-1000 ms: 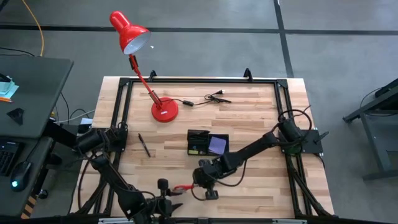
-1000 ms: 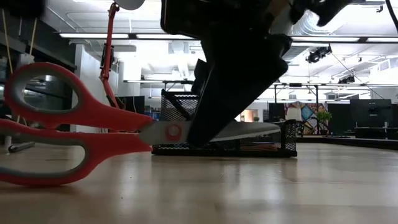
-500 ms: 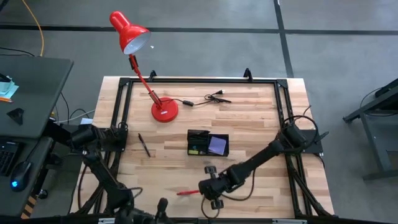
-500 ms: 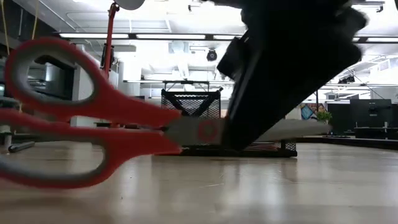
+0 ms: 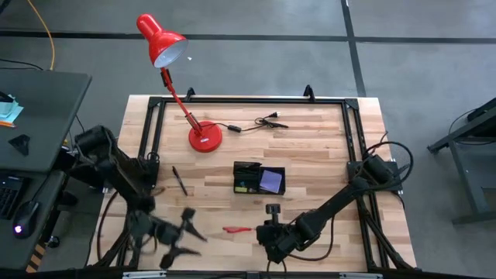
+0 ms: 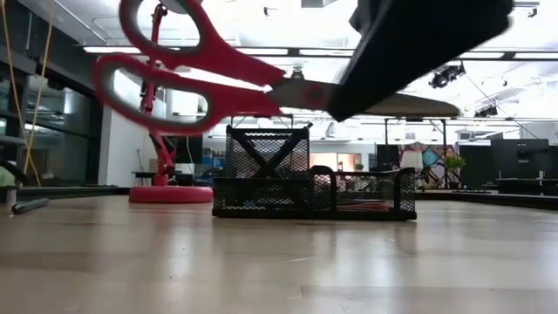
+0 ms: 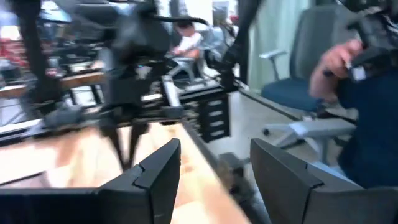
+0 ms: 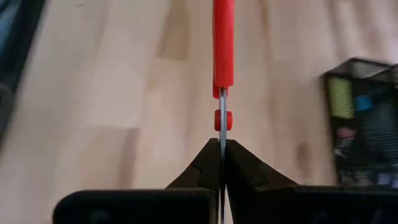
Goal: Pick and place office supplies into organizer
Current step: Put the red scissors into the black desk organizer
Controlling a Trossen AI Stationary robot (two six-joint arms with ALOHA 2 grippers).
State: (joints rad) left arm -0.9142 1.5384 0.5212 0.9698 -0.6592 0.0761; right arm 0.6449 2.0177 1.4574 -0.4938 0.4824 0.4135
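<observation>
Red-handled scissors (image 5: 236, 229) hang in the air near the table's front edge, well above the wood in the low view (image 6: 187, 74). My right gripper (image 5: 267, 232) is shut on their blades. The black mesh organizer (image 5: 260, 180) stands mid-table behind them, with a purple pad (image 5: 271, 180) inside. A thin black pen (image 5: 180, 180) lies flat on the wood to the organizer's left. My left gripper (image 5: 188, 226) hovers open near the front left, left of the scissors and touching nothing. In its wrist view its fingers (image 7: 155, 177) point level past the table's edge. My right gripper pinches the closed blades (image 8: 222, 134) between its two fingers (image 8: 199, 168), just behind the red pivot. It comes from the table's right, slanting down. The scissors hang clear of the table, handles (image 6: 166, 70) toward the left and raised, blade tip (image 6: 440, 108) past the fingers.
A red desk lamp (image 5: 204, 137) stands at the far left of the table, and a black cable with plug (image 5: 260, 122) lies beside it. A black frame (image 5: 155, 139) runs round the table. A seated person (image 7: 367, 93) shows beyond the table's edge.
My right gripper, still shut, has lifted the scissors off the wood. Their handles have swung up and they hang clear. It has drifted a little toward the right. My left gripper has swung from the front edge toward the left and upward, tipping to level, and stays open.
</observation>
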